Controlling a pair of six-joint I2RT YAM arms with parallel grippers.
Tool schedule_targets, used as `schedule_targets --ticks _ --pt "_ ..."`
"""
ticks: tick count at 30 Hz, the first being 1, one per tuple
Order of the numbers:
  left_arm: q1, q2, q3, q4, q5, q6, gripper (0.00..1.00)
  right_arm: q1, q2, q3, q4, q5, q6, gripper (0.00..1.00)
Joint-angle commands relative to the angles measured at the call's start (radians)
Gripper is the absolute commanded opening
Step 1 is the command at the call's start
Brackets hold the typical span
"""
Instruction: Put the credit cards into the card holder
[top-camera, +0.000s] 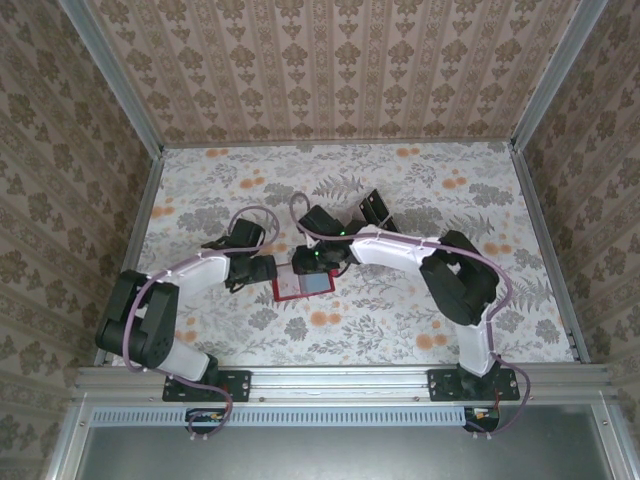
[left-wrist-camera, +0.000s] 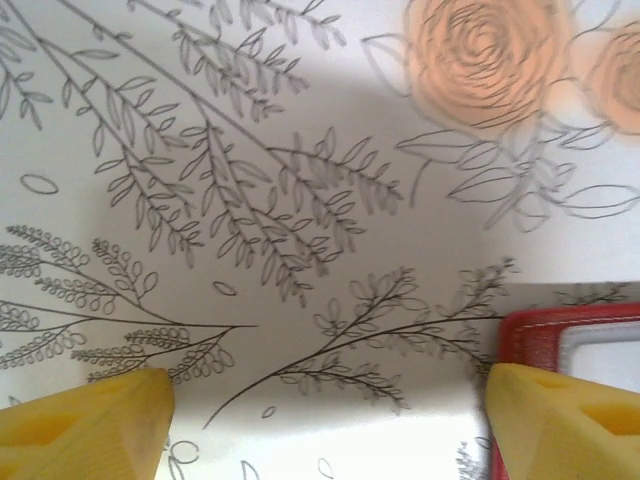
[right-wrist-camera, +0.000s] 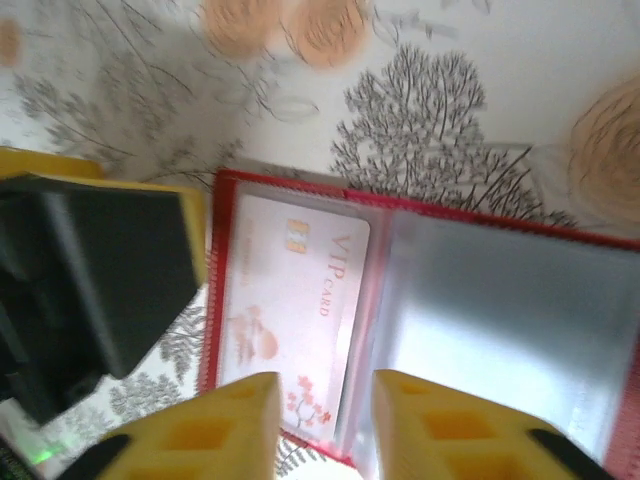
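The open wallet (top-camera: 303, 283) lies at mid-frame in the top view, a pale VIP card (right-wrist-camera: 295, 300) on its left half, the right claw (right-wrist-camera: 325, 425) slightly parted just above it, the left claw (left-wrist-camera: 325, 420) wide open at its corner.

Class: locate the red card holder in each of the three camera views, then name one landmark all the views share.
Top external: card holder near the middle of the floral table cover.
Left wrist: card holder's red corner at the lower right edge.
Right wrist: card holder open across centre and right, a pale card in its left pocket.
Shared landmark: the cover's orange flowers.
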Motion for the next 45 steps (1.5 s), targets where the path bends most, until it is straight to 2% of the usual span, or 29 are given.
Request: schedule_targets --ticks 1,6,12,18,25,33,41,45 --pt "-0.006 -0.059 -0.002 -0.005 0.046 0.017 0.86 -0.042 -0.029 -0.023 -0.045 0.014 -0.036 0.39" --pt "-0.028 -0.097 -0.028 -0.004 0.046 -0.021 0.88 -0.061 0.012 -0.014 -0.042 -0.005 -0.07 0.42" --pt "-0.108 -0.085 -0.055 0.024 0.026 -0.071 0.89 -0.062 0.055 0.008 -0.053 0.0 -0.088 0.43" --pt "-0.145 -0.054 -0.072 0.063 0.013 -0.107 0.89 -0.062 0.083 0.01 -0.053 0.001 -0.09 0.45" --pt "-0.144 -0.04 -0.075 0.08 0.009 -0.103 0.9 -0.054 0.106 -0.014 -0.023 -0.032 -0.054 0.46" --pt "-0.107 -0.058 -0.073 0.084 0.031 -0.06 0.91 -0.024 0.091 -0.094 0.121 -0.104 0.097 0.46" --pt "-0.098 -0.157 -0.108 0.093 0.046 -0.033 0.92 -0.016 0.082 -0.116 0.168 -0.074 0.164 0.48" --pt "-0.119 -0.214 -0.146 0.116 0.057 -0.04 0.92 -0.016 0.075 -0.117 0.165 -0.055 0.174 0.5"
